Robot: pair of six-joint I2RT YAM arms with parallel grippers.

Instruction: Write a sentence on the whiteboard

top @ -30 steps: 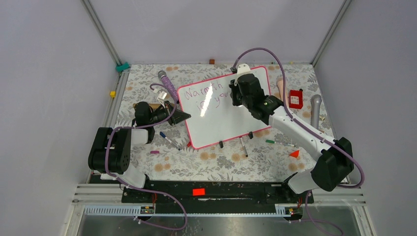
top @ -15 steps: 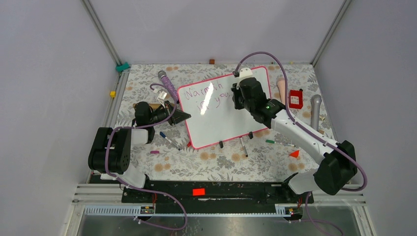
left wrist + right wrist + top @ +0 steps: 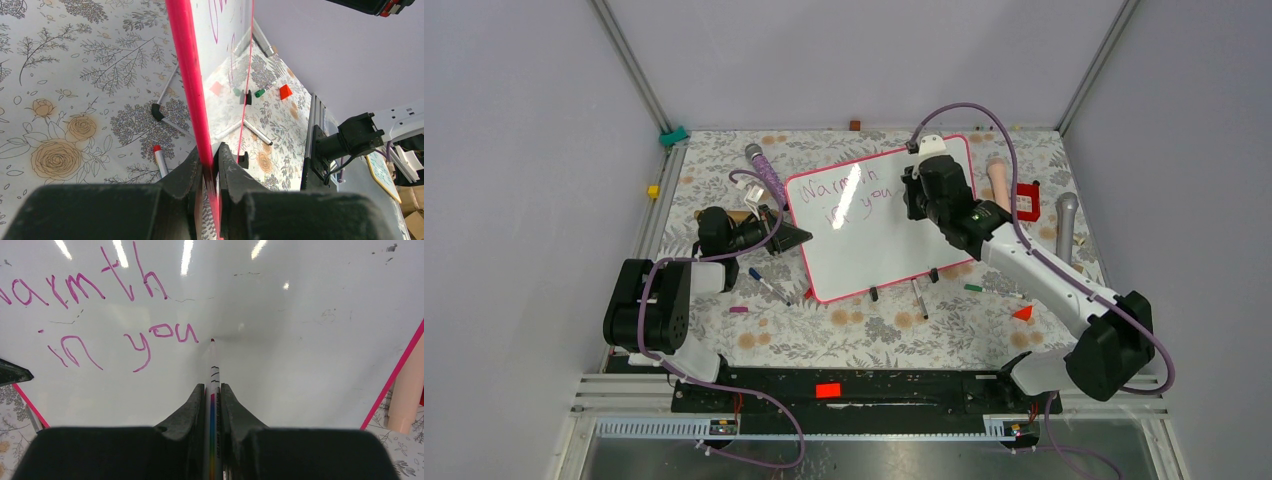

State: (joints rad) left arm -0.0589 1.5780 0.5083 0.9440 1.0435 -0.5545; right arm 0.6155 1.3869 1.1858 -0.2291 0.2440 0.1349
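On whiteboard [image 3: 884, 250]: one sentence [image 3: 100, 310] (two lines), one marker [image 3: 213, 375].

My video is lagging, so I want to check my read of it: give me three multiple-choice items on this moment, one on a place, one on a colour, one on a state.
1. Where is the tip of the marker?
A. just right of "you" in the sentence; B. above "Warmth"; C. off the board.
2. What colour is the frame of the whiteboard?
A. blue; B. pink-red; C. black.
3. What is the left gripper doing?
A. hanging open; B. shut on the whiteboard's edge; C. shut on a pen.
Answers: 1 A, the tip stands beside the last u; 2 B, the rim shows pink-red in both wrist views; 3 B, its jaws pinch the rim.
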